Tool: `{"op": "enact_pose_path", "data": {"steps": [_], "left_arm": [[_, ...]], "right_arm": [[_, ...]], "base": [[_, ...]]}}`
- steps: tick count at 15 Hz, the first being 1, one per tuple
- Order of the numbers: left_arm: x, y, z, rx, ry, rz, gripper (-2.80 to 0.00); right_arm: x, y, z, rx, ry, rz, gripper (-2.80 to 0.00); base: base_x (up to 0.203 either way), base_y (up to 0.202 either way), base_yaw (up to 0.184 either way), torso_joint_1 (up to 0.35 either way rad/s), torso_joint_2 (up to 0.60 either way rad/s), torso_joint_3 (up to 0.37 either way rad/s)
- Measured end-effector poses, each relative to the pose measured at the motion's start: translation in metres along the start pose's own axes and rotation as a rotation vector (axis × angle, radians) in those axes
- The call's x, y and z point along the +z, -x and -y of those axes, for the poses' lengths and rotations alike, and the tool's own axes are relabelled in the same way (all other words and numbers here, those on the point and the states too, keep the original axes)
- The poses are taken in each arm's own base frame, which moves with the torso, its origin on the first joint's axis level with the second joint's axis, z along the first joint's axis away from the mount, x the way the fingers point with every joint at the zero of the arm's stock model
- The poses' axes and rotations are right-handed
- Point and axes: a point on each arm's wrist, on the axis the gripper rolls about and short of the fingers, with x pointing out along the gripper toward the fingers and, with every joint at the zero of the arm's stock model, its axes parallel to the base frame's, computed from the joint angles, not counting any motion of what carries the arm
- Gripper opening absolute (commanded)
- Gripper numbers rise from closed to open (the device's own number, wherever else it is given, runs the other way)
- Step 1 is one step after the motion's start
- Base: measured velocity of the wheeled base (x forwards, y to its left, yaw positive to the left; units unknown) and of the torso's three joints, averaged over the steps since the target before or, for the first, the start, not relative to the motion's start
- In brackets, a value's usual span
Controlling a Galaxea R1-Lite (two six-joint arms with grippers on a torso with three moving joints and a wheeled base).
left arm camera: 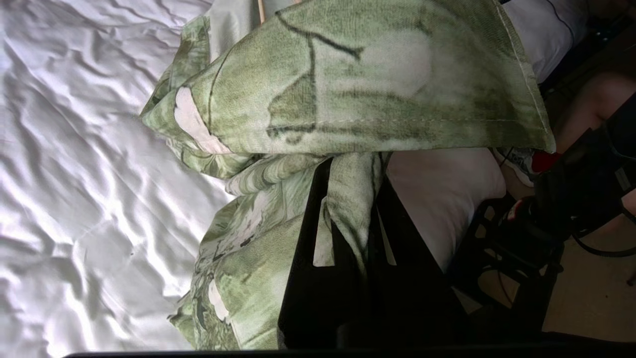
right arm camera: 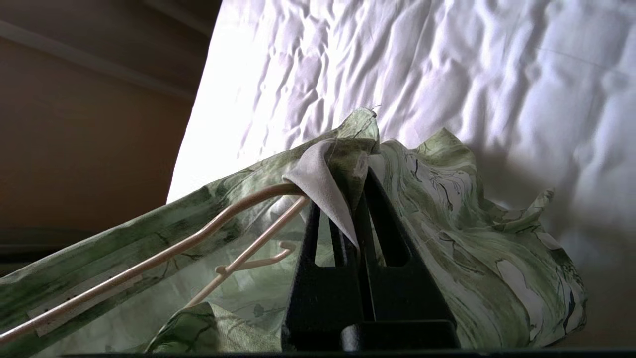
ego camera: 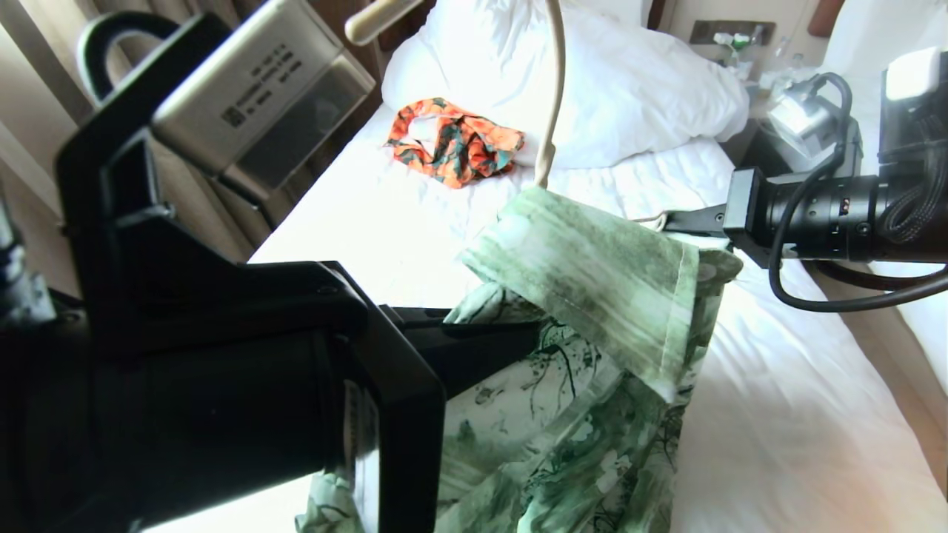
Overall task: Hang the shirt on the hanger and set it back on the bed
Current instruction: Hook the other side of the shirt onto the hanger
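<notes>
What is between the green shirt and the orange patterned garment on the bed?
Only bare white sheet of the bed lies between the shirt and the orange garment; the head view shows this.

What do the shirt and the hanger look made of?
Shirt: thin woven cloth, matte, probably cotton or a blend; the weave and stitched hem show, and it drapes softly. Hanger: thin, smooth cream rod, plastic or coated wire, cannot tell which.
</notes>
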Motion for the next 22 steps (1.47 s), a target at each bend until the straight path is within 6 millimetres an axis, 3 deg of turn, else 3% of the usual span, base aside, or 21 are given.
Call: {"op": "enact_pose_path", "data": {"steps": [9, 22], "left_arm": [[0.000, 0.016, -0.002, 0.006, 0.009, -0.006, -2.80], [-0.009, -0.009, 0.007, -0.040, 0.070, -0.083, -2.80]], "right_arm": [[0.012, -0.006, 0.013, -0.019, 0.013, 0.080, -2.80], [0.008, 0.003, -0.006, 0.025, 0.130, 0.080, -2.80]], "base": [[0.000, 0.000, 0.000, 0.000, 0.00, 0.000], [0.000, 0.000, 0.000, 0.000, 0.00, 0.000]]}}
